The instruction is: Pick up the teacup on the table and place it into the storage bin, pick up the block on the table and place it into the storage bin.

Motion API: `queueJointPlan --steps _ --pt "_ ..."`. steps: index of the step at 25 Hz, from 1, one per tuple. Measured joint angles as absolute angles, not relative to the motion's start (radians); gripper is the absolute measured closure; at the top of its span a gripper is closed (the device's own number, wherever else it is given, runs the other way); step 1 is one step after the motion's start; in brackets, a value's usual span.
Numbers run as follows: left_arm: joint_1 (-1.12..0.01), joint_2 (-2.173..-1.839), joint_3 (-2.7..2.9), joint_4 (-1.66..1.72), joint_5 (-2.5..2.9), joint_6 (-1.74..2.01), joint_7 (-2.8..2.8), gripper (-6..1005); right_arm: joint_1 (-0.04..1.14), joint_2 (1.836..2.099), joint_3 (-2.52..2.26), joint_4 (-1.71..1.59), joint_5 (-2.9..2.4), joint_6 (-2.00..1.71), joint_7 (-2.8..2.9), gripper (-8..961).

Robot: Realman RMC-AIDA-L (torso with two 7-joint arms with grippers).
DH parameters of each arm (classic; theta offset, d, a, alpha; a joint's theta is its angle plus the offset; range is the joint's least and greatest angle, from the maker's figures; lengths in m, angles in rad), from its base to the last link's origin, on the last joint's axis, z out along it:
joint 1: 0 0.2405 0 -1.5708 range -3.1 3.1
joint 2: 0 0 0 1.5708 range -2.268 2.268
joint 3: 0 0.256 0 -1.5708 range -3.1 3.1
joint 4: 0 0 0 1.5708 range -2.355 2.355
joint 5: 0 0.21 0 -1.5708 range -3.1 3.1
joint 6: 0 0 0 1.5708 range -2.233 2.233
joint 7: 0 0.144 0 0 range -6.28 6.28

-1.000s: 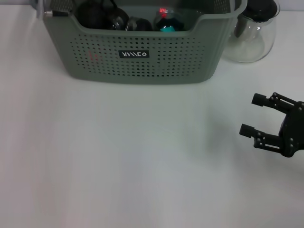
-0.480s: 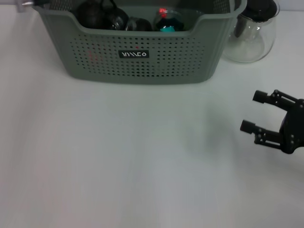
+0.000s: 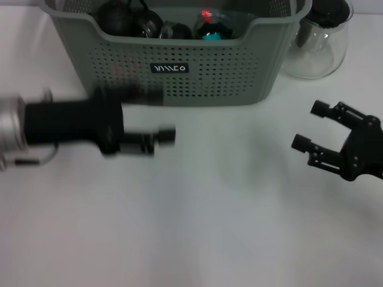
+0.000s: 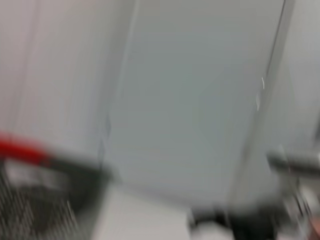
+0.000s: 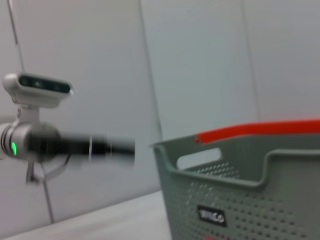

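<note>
Fingers of the right gripper (image 3: 311, 128) are spread and empty near the glass pitcher (image 3: 316, 45), the blurred left gripper's (image 3: 157, 139) cannot be told, and the storage bin (image 3: 173, 69) beside it could be struck.

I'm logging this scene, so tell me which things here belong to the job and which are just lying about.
Job things:
- grey-green perforated plastic storage bin, dark items already inside
- left gripper, in front of the bin
- right gripper, open, over the table's right side

Just there:
- clear glass pitcher beside the bin
- white table
</note>
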State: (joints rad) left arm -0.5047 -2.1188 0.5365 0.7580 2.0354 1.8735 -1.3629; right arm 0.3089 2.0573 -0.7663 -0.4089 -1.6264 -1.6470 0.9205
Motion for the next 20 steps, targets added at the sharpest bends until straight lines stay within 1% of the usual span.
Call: queueJointPlan --steps 2,8,13,18,20 --pt "-0.493 -2.129 0.548 0.719 2.121 1.832 -1.350 138 0.316 2.060 -0.766 -0.404 -1.646 -1.635 0.921 99" --pt "-0.493 -2.124 0.487 0.579 2.164 1.714 -1.307 121 0.338 2.077 -0.769 -0.399 -1.670 -1.566 0.996 95" --pt "-0.501 -2.126 0.501 0.544 2.182 1.715 -1.204 120 0.380 2.079 -0.775 -0.394 -1.778 -1.556 1.031 92" --pt "-0.507 -2.127 0.513 0.527 2.191 1.735 -1.176 119 0.393 2.093 -0.777 -0.377 -1.804 -1.561 0.993 92" --pt "-0.508 -2.128 0.520 0.527 2.193 1.736 -1.173 119 0.393 2.095 -0.779 -0.369 -1.805 -1.566 0.974 92"
